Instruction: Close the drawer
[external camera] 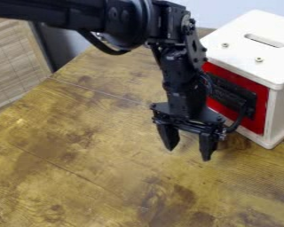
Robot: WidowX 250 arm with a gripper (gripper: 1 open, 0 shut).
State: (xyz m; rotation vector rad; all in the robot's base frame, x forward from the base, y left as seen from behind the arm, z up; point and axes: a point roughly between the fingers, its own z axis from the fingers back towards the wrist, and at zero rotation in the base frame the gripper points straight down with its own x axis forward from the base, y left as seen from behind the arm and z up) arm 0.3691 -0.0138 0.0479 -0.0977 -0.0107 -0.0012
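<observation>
The drawer (pixel 241 99) has a red front, a black panel and a black loop handle, and sits in a small white box (pixel 258 46) at the right. Its front looks about level with the box face. My gripper (pixel 187 142) hangs from the black arm (pixel 177 62) just left of the drawer front, fingers pointing down at the table. The jaws stand open with nothing between them. The right finger (pixel 209 143) is close to the box's lower front corner.
The worn wooden table (pixel 85 151) stretches to the left and front. A woven blind or mat (pixel 14 53) stands at the far left. The white box has a slot (pixel 270 40) in its top.
</observation>
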